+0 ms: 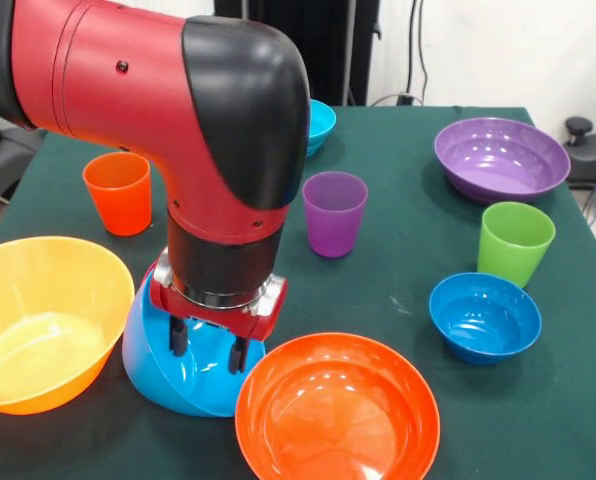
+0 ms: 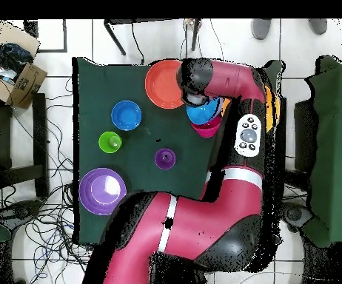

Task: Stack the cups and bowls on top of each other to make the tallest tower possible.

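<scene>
Front view, L to R. Far left, near edge: large yellow-orange glossy plastic bowl (image 1: 43, 320), upright, empty. Behind it, farther back: orange tapered plastic tumbler (image 1: 119, 191), upright, standing alone.

Just right of the yellow-orange bowl: sky-blue glossy plastic bowl (image 1: 183, 365), tipped up on its side, open side facing the camera, touching or nearly touching the yellow-orange bowl. Red and black arm's gripper (image 1: 209, 348) down on it, two dark fingers (image 1: 179, 336) spread apart and lying against the blue surface; pinching the rim or only pressing on it: can't tell.

Centre near: orange-red glossy plastic bowl (image 1: 336, 408), upright, just beside the blue one. Centre, mid-table: purple tapered plastic tumbler (image 1: 334, 213). Far behind the arm: small cyan plastic bowl (image 1: 320, 124), mostly hidden.

Right side: dark blue small glossy bowl (image 1: 484, 316) near, lime green tapered plastic tumbler (image 1: 515, 243) just behind it, big purple glossy bowl (image 1: 500, 158) far right. All on dark green tablecloth (image 1: 408, 270).

No tower yet; the sky-blue bowl rests tipped against a red bowl behind it, every other piece stands apart or side by side.

Handling, as judgement: thin rigid plastic, light, slick; likely to skid or roll under a push, esp. the tipped sky-blue bowl. Best hold prob. across the rim wall, one finger inside, one outside. Tumblers: pinch at the lip the same way; light, so easy to topple.
</scene>
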